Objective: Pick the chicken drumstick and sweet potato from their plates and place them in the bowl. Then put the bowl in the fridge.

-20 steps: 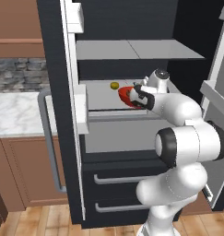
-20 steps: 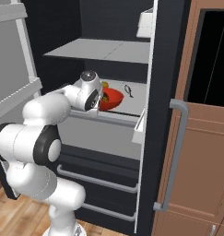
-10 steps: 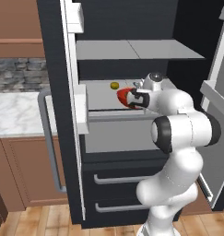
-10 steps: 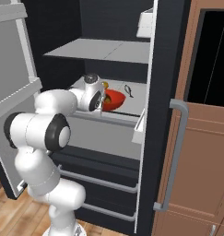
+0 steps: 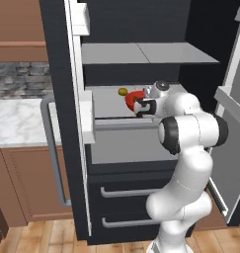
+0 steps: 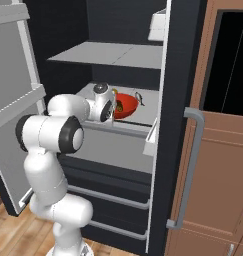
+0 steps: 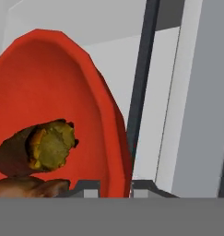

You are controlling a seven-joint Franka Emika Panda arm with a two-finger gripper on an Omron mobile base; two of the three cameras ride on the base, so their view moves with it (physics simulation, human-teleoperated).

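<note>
The white arm reaches into the open black fridge, its claw closed down on the near rim of the red-orange bowl, one small dark fingertip inside the wall and the other outside, with only the thickness of the rim between them. The bowl sits at the level of the fridge's middle grey shelf, toward its front; whether its base rests on the shelf or hangs just above it cannot be told. Inside the bowl lie the sweet potato, its yellowish cut end facing the hand camera, and, just below it and touching it, the brown chicken drumstick, partly cut off by the edge of the hand view. A small yellow-green item sits on the same shelf just behind the bowl in the left base view, too small to name. An upper grey shelf spans the compartment overhead, and two lower drawers with silver bar handles sit beneath. A marble countertop stands to the left of the fridge.
</note>
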